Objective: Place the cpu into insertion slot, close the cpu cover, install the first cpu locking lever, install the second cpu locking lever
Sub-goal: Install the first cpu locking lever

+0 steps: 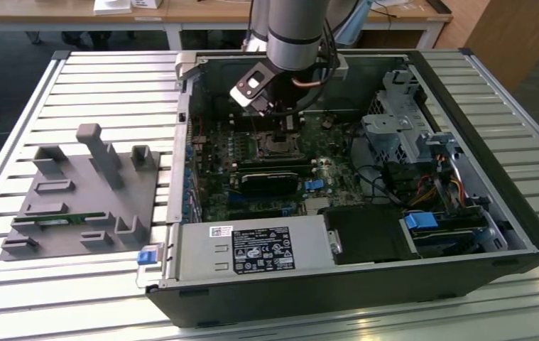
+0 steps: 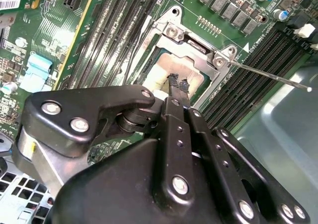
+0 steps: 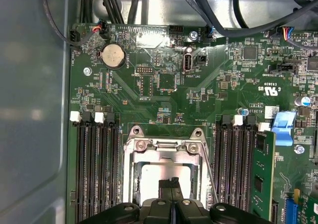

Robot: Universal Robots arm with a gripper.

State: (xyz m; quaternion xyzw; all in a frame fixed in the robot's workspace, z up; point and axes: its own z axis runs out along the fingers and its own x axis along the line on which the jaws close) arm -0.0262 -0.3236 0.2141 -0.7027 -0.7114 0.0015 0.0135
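At the exterior view's left a grey tray (image 1: pixel 61 206) is lying on the counter (image 1: pixel 108 71), well apart from the work and threatening nothing. In the middle, inside the open case (image 1: pixel 297 298), the arm is reaching down and the jaws are hanging right over the slot (image 1: pixel 279 145). In the first wrist view the cpu (image 3: pixel 159 177) is sitting in that slot, its pale top showing through the window of the cover (image 3: pixel 164 145), which seems to be lying flat over it. The jaws are closed, the fingertips (image 2: pixel 175 82) meeting with nothing between them. They are either resting on the cpu's top or hovering just above it; I cannot tell which. A hard or off-centre push here is likely risking a scraped top, or a chip rocking on its contacts if it is not fully seated. A sideways slip could be catching the window's edge and lifting the cover. A thin lever (image 2: pixel 268 75) is sticking out free from the socket's corner over the memory slots (image 2: pixel 238 92), so nothing appears to be clamping the cover down, and the linkage could be snagging and bending that rod. Farther to the exterior view's right a drive cage (image 1: pixel 402 128) is standing near the arm, so a wide swing could be knocking it.
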